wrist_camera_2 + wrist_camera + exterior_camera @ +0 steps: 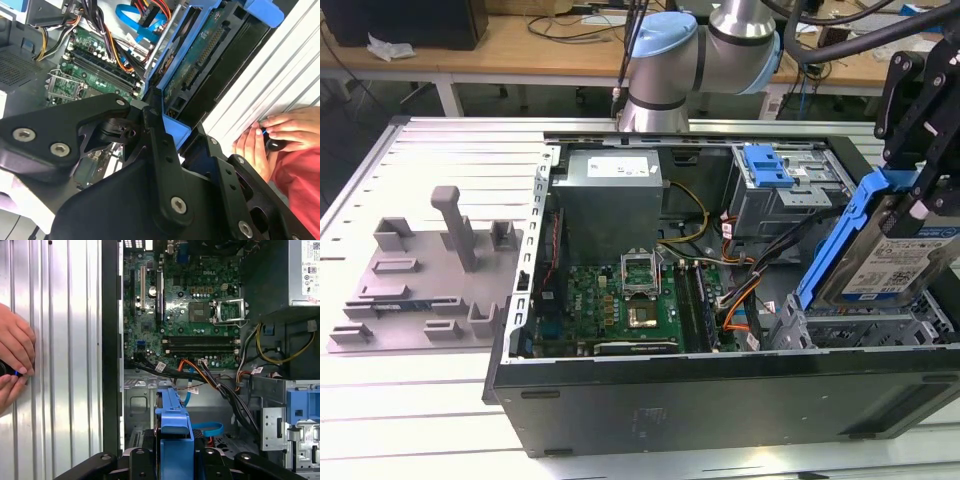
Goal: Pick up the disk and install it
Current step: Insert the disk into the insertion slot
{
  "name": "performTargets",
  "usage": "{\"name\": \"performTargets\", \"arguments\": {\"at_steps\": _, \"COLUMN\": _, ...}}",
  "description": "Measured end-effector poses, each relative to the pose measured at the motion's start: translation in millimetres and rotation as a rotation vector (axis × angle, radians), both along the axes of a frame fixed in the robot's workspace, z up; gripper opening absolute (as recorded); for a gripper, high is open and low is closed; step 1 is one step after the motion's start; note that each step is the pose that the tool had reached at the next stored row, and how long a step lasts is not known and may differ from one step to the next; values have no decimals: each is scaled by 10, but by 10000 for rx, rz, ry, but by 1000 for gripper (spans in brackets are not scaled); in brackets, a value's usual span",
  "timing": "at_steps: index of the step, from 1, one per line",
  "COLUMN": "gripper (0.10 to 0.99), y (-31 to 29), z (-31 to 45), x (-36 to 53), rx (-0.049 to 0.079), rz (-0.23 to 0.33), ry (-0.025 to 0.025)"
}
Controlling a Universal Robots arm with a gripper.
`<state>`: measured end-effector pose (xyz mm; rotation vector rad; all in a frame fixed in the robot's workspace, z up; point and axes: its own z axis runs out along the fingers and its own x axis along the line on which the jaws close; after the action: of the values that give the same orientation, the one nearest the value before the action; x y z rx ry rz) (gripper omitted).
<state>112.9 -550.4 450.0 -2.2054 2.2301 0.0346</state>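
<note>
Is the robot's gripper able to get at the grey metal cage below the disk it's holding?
Probably yes: the gripper holds the disk tilted over the cage, and the cables run beside it, not across.

Arm (pixel 660 60) bent over at rear; gripper (pixel 918 190) at exterior view's right, fingers (pixel 160 150) clamped on tilted disk (pixel 895 265)

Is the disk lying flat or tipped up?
Tipped up. The disk leans steeply, gripped by the end effector, its blue-framed edge slanting above the grey drive cage at the exterior view's right, not yet seated flat.
</note>
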Motion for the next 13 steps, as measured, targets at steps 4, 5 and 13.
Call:
{"name": "performTargets", "arguments": {"at_steps": 4, "gripper": 365, "y": 0, "z": -34, "x": 0, "rx": 0, "rz": 3, "ry": 0}}
{"name": "performTargets", "arguments": {"at_steps": 5, "gripper": 365, "y": 0, "z": -41, "x": 0, "rx": 0, "rz": 3, "ry": 0}}
{"name": "performTargets", "arguments": {"at_steps": 13, "gripper": 365, "y": 0, "z": -156, "x": 0, "rx": 0, "rz": 19, "ry": 0}}
